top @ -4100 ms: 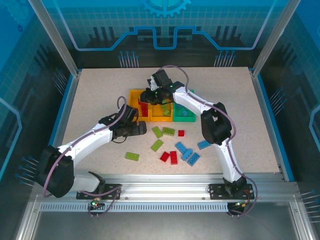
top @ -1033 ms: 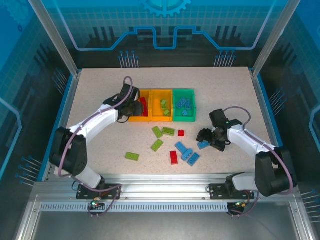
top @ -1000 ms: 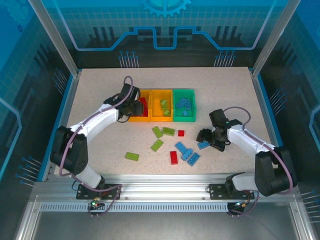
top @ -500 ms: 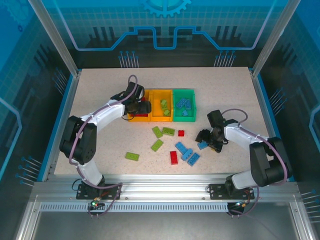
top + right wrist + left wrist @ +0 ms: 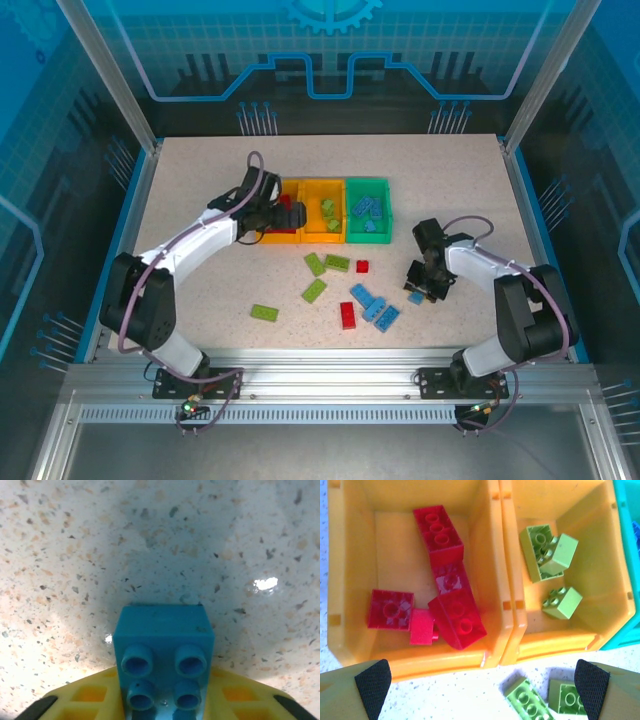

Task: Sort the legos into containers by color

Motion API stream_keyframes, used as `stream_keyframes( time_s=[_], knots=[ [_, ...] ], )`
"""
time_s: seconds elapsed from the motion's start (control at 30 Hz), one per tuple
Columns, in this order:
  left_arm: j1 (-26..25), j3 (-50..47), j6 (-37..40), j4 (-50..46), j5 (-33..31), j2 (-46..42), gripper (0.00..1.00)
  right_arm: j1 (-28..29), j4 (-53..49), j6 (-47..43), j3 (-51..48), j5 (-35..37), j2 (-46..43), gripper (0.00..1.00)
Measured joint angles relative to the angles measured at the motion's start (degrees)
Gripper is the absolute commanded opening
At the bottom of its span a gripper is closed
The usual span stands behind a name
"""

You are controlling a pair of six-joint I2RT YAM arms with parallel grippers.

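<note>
Right, top view: right claw (image 5: 420, 285) hides most of its light blue lego (image 5: 164, 650), at 3 o'clock of the loose legos (image 5: 365, 300). The claw is clamped on it; whether it touches the counter (image 5: 150, 540) is unclear. Left claw (image 5: 482, 680) is spread wide and empty over the orange-yellow bin (image 5: 445, 661) of red legos (image 5: 451, 615), pads (image 5: 372, 680) clipped by the frame at 5 and 7 o'clock.

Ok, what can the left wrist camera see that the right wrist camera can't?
Left wrist camera: red legos in the left orange-yellow bin, lime green legos in the middle orange-yellow bin, and two loose green legos in front of the bins. Right wrist camera: one light blue lego, studs up close, pinched in the right gripper. Both: the speckled table.
</note>
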Motion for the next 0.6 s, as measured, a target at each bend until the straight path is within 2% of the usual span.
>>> stream_keyframes(
  time_s=[0.17,0.43,0.6],
  knots=[
    [0.0,-4.35,-1.31,-0.2,0.0,-4.15,0.99,0.9,2.01,-2.45,1.97,-0.66,0.26,0.24],
    [-1.53,-12.85,-4.37,-0.31,-0.68,-10.38,0.99,5.05,8.48,-8.55,16.39,-4.96,0.68,0.25],
    [-2.03,-17.42,-6.95,-1.99,-1.75,-12.9,0.99,5.16,10.45,-11.58,28.15,-6.51,8.66,0.25]
  ],
)
